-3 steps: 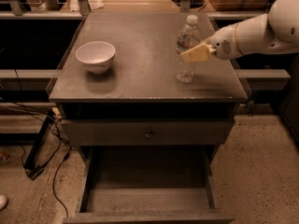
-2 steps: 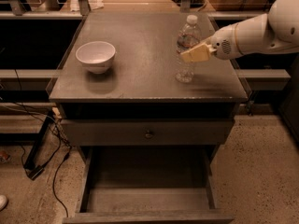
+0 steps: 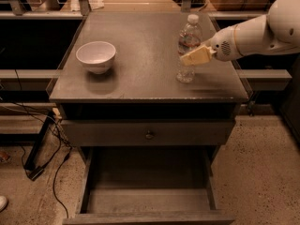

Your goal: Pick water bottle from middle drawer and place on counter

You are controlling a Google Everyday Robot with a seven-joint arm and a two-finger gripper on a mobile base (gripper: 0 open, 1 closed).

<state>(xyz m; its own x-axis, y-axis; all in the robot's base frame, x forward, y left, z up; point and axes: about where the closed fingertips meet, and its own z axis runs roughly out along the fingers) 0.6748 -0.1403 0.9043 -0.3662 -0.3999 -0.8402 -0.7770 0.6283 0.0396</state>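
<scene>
Standing upright on the counter [image 3: 140,74], the water bottle [image 3: 189,35] is toward the right side of the grey top, white cap up and base resting on the surface, a little in from the right rim. You have the gripper [image 3: 191,58] right at the bottle's mid-body, its tan end crossing in front of the clear plastic. You cannot tell from this view whether it is clamped on the bottle or loose around it. The white arm [image 3: 262,32] reaches in from the right edge, above the counter's right side. Well to the left of the bottle on the same top sits a white bowl [image 3: 96,56], upright. Below the counter you see a closed drawer front [image 3: 117,134] with a small round knob [image 3: 149,135]. Under that, the middle drawer [image 3: 145,198] is pulled out toward you, its flat bottom showing. Dark cables [image 3: 51,158] lie on the speckled floor [image 3: 262,172] to the cabinet's left.
</scene>
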